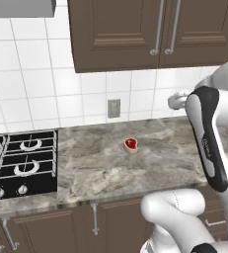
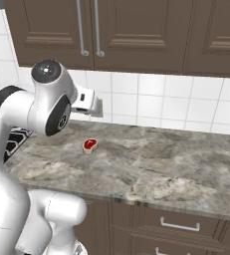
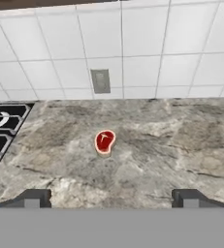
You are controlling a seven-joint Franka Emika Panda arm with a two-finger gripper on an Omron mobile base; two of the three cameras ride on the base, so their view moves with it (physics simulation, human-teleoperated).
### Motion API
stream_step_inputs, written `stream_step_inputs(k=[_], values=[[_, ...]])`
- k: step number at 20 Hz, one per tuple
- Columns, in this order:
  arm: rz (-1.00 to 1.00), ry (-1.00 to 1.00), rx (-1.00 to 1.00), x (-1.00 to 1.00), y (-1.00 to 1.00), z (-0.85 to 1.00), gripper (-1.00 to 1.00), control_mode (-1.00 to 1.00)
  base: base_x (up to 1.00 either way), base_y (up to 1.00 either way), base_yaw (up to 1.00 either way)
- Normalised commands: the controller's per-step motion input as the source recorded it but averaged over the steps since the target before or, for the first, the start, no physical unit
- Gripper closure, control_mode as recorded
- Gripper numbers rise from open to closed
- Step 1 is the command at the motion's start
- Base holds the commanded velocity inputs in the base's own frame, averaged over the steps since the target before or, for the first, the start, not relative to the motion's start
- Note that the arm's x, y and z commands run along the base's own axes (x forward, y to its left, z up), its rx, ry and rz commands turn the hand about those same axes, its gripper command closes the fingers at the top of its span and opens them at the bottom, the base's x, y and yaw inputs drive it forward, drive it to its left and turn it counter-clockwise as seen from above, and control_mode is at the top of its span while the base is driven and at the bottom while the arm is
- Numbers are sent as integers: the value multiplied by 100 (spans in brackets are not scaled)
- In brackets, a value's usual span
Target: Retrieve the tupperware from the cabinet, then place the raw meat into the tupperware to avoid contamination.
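With the cabinet (image 1: 135,34) doors shut and fingers (image 3: 33,198) spread empty above the tabletop (image 3: 157,145), reach squarely for a long handle (image 1: 158,29), ignoring the raw meat (image 3: 104,141).

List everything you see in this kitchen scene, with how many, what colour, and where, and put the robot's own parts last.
small red raw meat piece with a pale rim: one, red, lying on the counter in front of the outlet
grey marble counter: one, grey, under the wall cabinet
dark brown wooden wall cabinet: one, brown, doors closed, above the counter
long silver bar handles: two, silver, on the cabinet doors
grey wall outlet: one, on the white tiled wall
black gas stove: one, at the counter's left
gripper: one, dark tips, open, above the counter
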Motion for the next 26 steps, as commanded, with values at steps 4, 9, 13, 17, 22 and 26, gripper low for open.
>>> stream_step_inputs(k=[4, 9, 13, 17, 22, 26], values=[[0, -30, 0, -21, -17, 45, -100, -100, 0, 0, 0], [0, -31, -2, -22, -8, 45, -100, -100, 0, 0, 0], [0, -33, -8, -26, 0, 41, -100, -100, 0, 0, 0], [0, -33, -12, -32, -1, 40, -100, -100, 0, 0, 0], [0, -35, -12, -39, -9, 39, -100, -100, 0, 0, 0], [0, -29, -6, -19, -3, 33, -100, -100, 0, 0, 0]])
